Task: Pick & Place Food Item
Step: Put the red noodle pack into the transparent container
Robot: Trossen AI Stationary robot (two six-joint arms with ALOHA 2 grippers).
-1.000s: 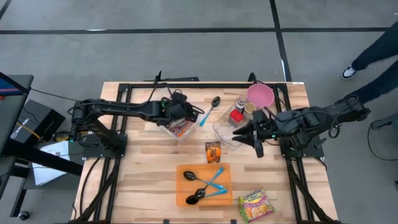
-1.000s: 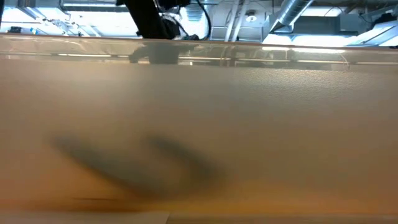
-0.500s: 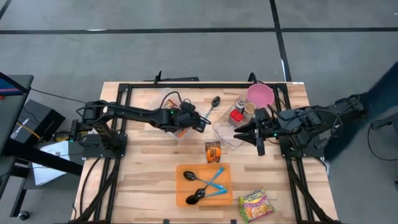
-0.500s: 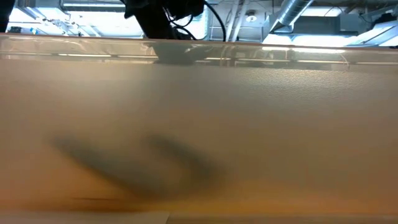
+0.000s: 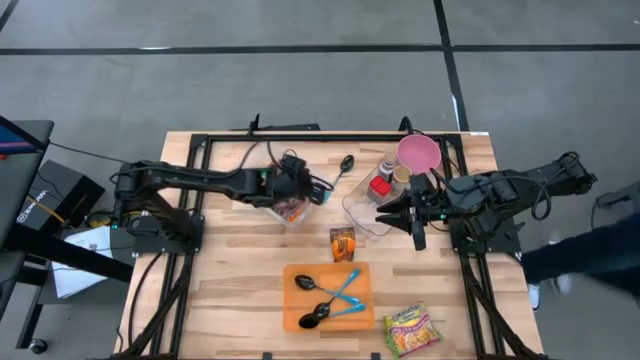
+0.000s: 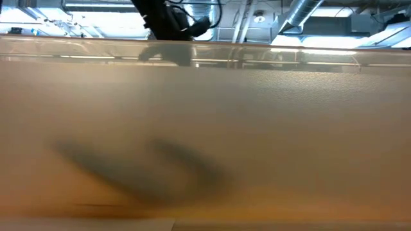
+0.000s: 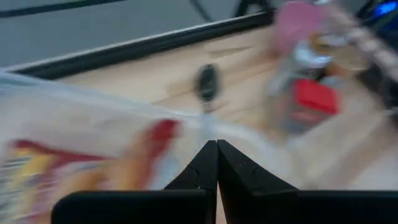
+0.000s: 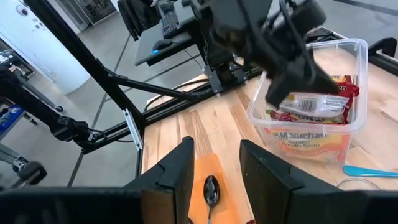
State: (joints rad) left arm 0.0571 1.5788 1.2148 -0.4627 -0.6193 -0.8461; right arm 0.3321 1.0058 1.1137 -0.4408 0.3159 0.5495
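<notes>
The left tool [image 5: 318,190], fingers pressed together on nothing, hovers over the right side of the clear rectangular plastic tub [image 5: 287,207]. The red-and-yellow noodle packet [image 8: 309,106] lies inside that tub, directly beneath the tool, long axis along the tub's length. The left arm is far nearer. The right tool [image 5: 383,216] waits partly open and empty, well away beside another clear container [image 5: 362,212] (the bench [image 5: 240,290] fills the low view). Only the right wrist view shows the packet's label clearly.
</notes>
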